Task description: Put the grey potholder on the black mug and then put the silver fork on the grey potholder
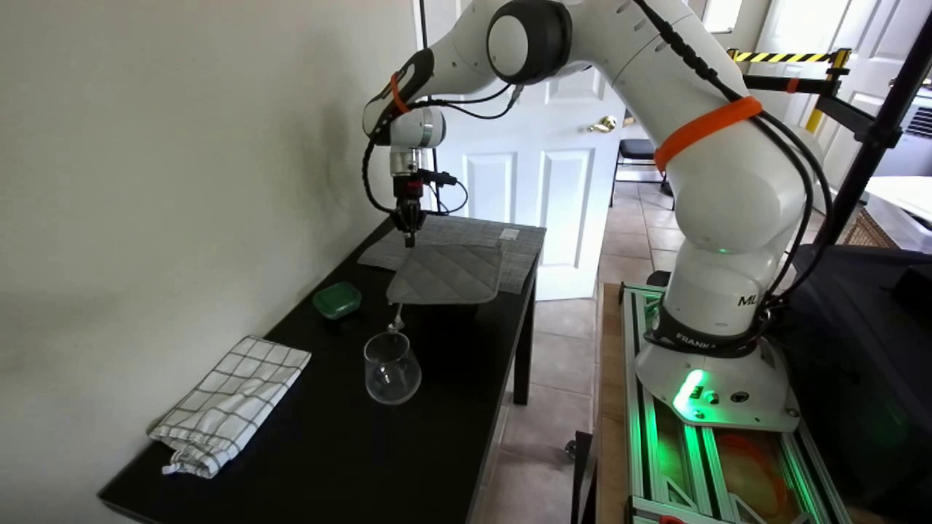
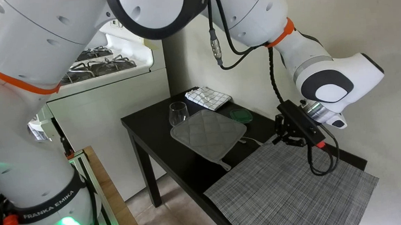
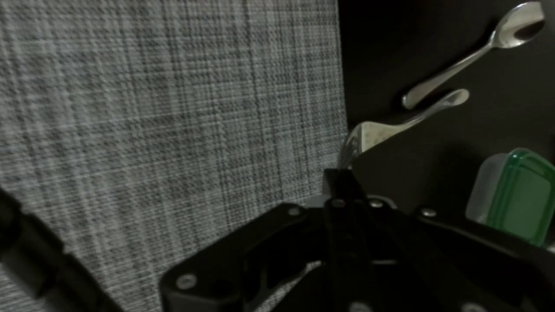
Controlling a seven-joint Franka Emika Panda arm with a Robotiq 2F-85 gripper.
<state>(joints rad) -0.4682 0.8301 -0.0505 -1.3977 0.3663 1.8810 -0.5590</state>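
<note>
The grey potholder (image 1: 448, 276) (image 2: 208, 134) lies flat and seems raised above the black table, tilted in view. The black mug is hidden under it; only darkness shows below its edge. The silver fork (image 3: 386, 131) lies across the woven mat's edge, its handle pointing away from my gripper. My gripper (image 3: 338, 172) is low over the mat with its fingertips together at the fork's tines, which run in between them. The tine tips are hidden. The gripper also shows in both exterior views (image 1: 410, 241) (image 2: 277, 141), beyond the potholder, on the mat side.
A silver spoon (image 3: 451, 71) lies beside the fork. A green-lidded container (image 3: 522, 197) (image 1: 337, 300) is near the wall. A clear glass (image 1: 392, 370) (image 2: 178, 113) and a checked towel (image 1: 233, 400) (image 2: 208, 97) stand past the potholder. The grey woven mat (image 2: 293, 190) covers one table end.
</note>
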